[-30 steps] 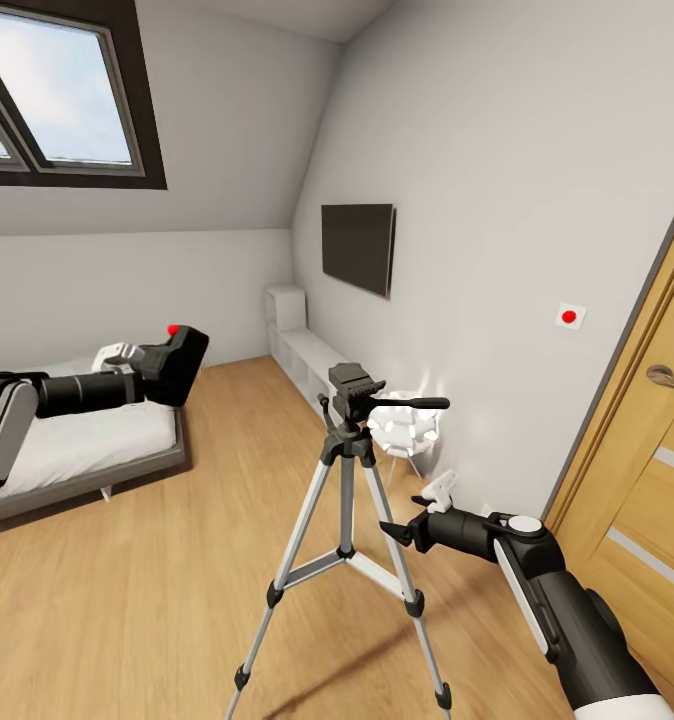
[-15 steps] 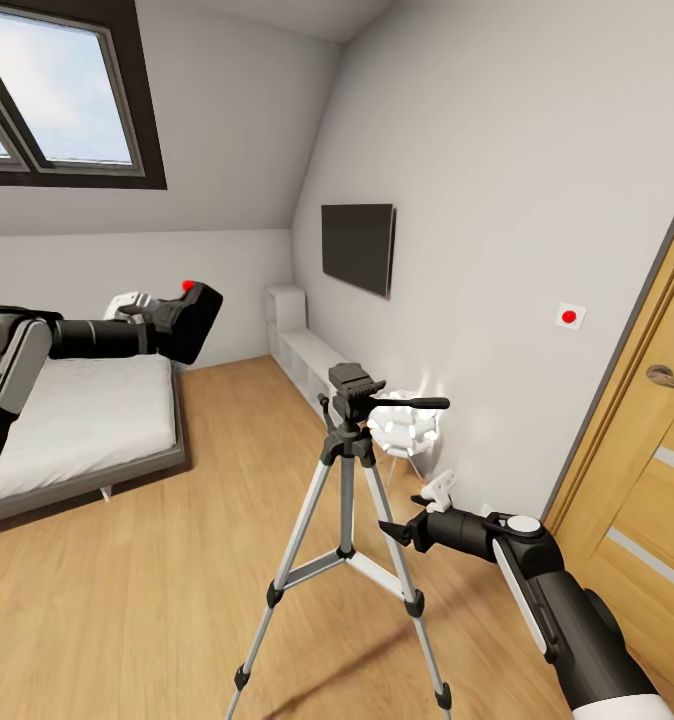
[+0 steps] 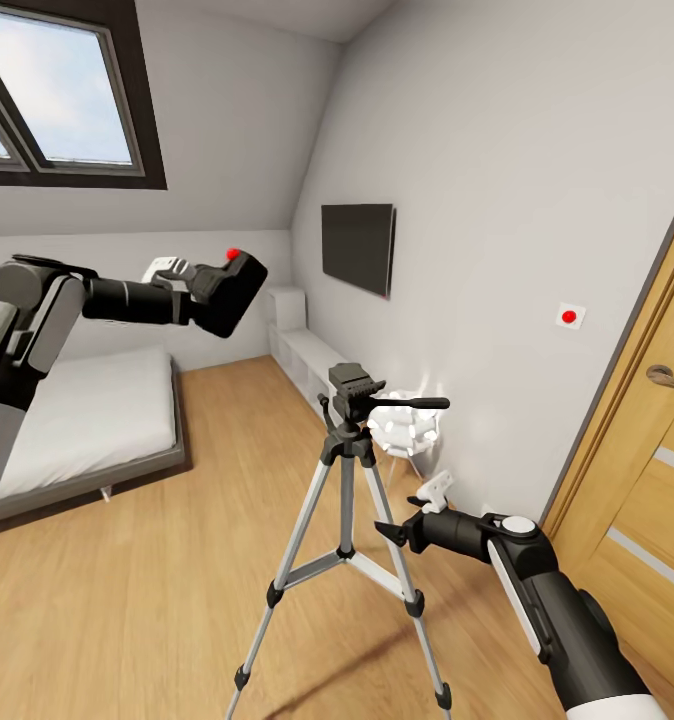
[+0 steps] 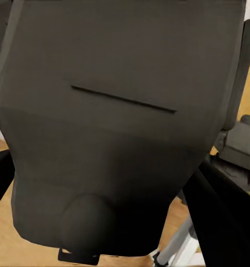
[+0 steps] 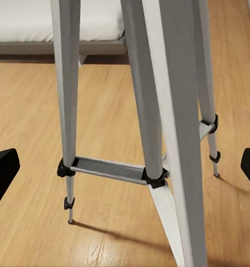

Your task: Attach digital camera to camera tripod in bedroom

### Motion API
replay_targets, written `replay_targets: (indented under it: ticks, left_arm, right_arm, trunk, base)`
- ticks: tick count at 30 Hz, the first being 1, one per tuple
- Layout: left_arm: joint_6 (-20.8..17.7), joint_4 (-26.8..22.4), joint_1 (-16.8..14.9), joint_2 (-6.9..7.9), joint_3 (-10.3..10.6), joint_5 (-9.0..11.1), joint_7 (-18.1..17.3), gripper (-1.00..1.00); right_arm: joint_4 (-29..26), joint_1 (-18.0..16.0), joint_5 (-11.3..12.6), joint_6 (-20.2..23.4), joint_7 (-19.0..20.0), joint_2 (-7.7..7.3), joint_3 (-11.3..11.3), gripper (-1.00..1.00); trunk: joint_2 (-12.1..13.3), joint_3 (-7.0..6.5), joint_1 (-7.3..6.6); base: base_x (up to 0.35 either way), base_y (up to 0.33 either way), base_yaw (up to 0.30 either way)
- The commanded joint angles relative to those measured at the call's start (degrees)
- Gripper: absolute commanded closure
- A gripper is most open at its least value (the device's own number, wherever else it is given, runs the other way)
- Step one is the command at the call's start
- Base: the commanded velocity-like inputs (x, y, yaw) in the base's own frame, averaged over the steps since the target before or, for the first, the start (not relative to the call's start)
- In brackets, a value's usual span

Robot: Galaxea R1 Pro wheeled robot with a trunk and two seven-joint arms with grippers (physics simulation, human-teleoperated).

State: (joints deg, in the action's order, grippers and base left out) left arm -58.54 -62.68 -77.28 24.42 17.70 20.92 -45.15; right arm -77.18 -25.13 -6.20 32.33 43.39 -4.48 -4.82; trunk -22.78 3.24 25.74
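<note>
The camera tripod (image 3: 349, 520) is standing on the floor (image 3: 177, 590) at centre. The bed (image 3: 82, 420) is lying to its left, the door (image 3: 642, 500) to its right. The digital camera (image 3: 227, 292) is sitting in the left gripper (image 3: 192, 285), above the bed's far end. The right gripper (image 3: 397, 530) is hovering beside the tripod's right leg.

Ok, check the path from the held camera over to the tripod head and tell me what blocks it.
Nothing visible does. The left gripper holds the digital camera up in open air, above and left of the camera tripod; its bare head has only the pan handle jutting out the far side.
</note>
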Motion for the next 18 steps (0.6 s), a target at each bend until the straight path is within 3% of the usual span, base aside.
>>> replay_targets:
  ticks: [1, 5, 11, 16, 17, 18]
  left_arm:
    - [-0.09, 0.01, -0.29, -0.09, 0.23, -0.25, -0.23, 1.0]
    - [-0.09, 0.04, -1.59, -1.16, 1.58, -0.26, -0.38, 1.0]
    - [-0.13, 0.03, -4.29, -4.79, 5.95, -0.27, -0.55, 1.0]
    - [-0.16, 0.02, -5.43, -6.78, 7.04, -0.21, -0.87, 1.0]
    - [-0.34, 0.01, -6.21, -8.38, 7.31, -0.22, -0.95, 1.0]
    - [-0.44, 0.01, -6.47, -9.0, 7.35, -0.22, -0.97, 1.0]
  right_arm:
    - [-0.09, -0.07, -0.59, 0.1, 0.38, -0.02, -0.02, -1.0]
    - [-0.08, -0.08, -0.59, 0.1, 0.38, -0.01, -0.02, -1.0]
    - [0.03, -0.08, -0.64, 0.1, 0.36, 0.0, -0.02, -1.0]
    - [0.08, -0.08, -0.65, 0.1, 0.37, 0.02, -0.02, -1.0]
    - [0.09, -0.09, -0.66, 0.1, 0.36, 0.04, -0.02, -1.0]
    - [0.09, -0.1, -0.66, 0.1, 0.37, 0.05, -0.02, -1.0]
  trunk:
    - [-0.14, 0.14, 0.04]
    - [-0.14, 0.14, 0.04]
    - [-0.14, 0.14, 0.04]
    - [-0.14, 0.14, 0.04]
    - [-0.14, 0.14, 0.04]
    - [-0.14, 0.14, 0.04]
  base:
    - [0.0, 0.0, 0.0]
    - [0.0, 0.0, 0.0]
    - [0.0, 0.0, 0.0]
    - [0.0, 0.0, 0.0]
    - [0.0, 0.0, 0.0]
    - [0.0, 0.0, 0.0]
